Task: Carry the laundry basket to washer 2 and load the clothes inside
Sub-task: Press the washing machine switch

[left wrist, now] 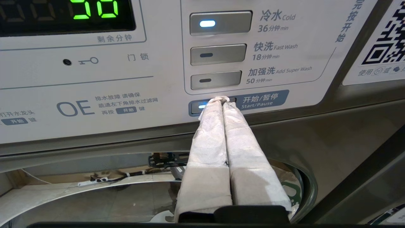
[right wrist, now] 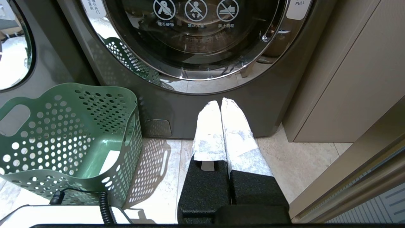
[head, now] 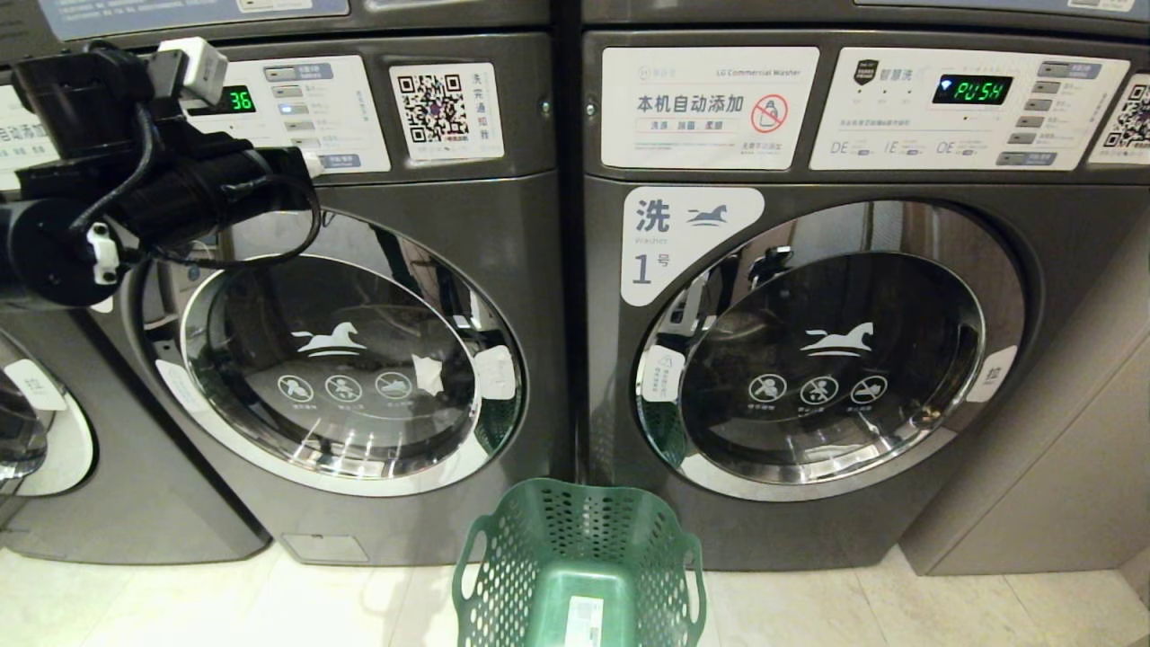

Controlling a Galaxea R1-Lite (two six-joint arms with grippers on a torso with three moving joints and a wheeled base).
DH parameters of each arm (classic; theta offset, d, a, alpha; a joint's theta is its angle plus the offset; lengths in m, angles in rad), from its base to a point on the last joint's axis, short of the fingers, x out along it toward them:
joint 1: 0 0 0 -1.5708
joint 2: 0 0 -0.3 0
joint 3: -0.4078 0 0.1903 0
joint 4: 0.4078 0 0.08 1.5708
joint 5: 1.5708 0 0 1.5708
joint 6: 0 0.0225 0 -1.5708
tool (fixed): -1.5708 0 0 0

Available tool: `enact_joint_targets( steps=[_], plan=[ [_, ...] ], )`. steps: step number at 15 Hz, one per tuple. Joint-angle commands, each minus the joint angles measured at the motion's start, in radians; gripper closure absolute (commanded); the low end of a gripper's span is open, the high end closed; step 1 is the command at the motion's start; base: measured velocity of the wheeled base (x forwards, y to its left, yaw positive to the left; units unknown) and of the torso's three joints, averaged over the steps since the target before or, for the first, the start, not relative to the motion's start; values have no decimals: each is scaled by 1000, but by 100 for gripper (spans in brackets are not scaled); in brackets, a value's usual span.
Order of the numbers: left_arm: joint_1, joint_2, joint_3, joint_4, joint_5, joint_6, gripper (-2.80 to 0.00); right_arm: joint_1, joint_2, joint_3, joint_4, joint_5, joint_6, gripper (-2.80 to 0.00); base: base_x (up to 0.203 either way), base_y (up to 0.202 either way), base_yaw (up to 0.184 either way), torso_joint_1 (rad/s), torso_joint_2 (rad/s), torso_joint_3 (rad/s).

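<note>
The green perforated laundry basket (head: 579, 557) stands empty on the floor between two washers, and it also shows in the right wrist view (right wrist: 72, 139). A white piece of clothing is in view through the door glass of washer 2. Washer 2 (head: 341, 359), the left machine, has its round door closed and its display (head: 240, 99) lit at 36. My left gripper (left wrist: 221, 100) is shut and empty, with its wrapped tips against the lit Start/Pause button (left wrist: 197, 106) on that washer's panel. My right gripper (right wrist: 220, 103) hangs low and shut, holding nothing, above the floor in front of the right washer.
Washer 1 (head: 835, 359) stands on the right with its door closed and its display reading PUSH. A third washer door (head: 36, 431) shows at the far left. A beige cabinet side (head: 1060, 449) closes off the right. The floor is pale tile (right wrist: 303, 161).
</note>
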Motion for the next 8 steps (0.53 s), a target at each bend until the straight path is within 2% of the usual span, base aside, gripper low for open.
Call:
enact_joint_targets(
  steps=[1, 8],
  plan=[
    [-1, -1, 7, -1, 0, 0, 0, 1, 1, 0, 0, 0, 0, 0, 0, 0, 0, 0, 0, 0],
    [-2, -135, 132, -3, 0, -1, 0, 1, 1, 2, 0, 0, 0, 0, 0, 0, 0, 0, 0, 0]
  ],
)
